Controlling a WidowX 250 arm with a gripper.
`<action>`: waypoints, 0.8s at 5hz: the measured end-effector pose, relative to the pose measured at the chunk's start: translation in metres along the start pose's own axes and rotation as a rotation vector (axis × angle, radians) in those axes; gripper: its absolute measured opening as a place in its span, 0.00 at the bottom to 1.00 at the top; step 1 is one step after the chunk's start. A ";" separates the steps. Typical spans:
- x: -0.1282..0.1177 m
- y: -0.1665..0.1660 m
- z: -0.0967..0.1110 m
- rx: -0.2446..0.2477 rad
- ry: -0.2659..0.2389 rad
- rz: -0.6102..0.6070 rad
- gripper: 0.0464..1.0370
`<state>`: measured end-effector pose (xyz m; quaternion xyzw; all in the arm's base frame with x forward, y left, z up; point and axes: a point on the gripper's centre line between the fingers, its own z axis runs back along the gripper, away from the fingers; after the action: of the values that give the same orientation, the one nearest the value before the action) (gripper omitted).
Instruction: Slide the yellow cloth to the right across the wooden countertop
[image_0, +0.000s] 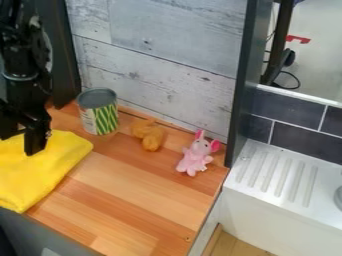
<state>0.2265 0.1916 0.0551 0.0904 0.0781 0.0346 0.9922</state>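
Yellow cloth (47, 167) by gripper (19, 141), can (99, 114) near, orange toy (151, 136), pink plush (196, 157)

A bright yellow cloth (41, 172), softly folded, lies flat on the wooden counter's (127, 192) left side.

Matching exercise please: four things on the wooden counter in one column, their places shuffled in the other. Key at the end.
Things
1. Yellow cloth
2. Metal can with green-striped label
3. Orange-brown toy
4. Pink big-eared plush toy

Places
A. Nearest the ribbed white drainboard
B. Between the can and the plush toy
C. At the counter's left, below the black metal claw
D. Upright, between the cloth and the orange-brown toy

Pairs: 1-C, 2-D, 3-B, 4-A
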 end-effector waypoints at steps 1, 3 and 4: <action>0.003 0.003 -0.014 0.000 0.056 -0.019 0.96; 0.006 -0.003 -0.043 -0.034 0.103 -0.063 0.96; 0.015 -0.004 -0.047 -0.049 0.095 -0.152 0.96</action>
<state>0.2335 0.1973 0.0061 0.0583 0.1308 -0.0348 0.9891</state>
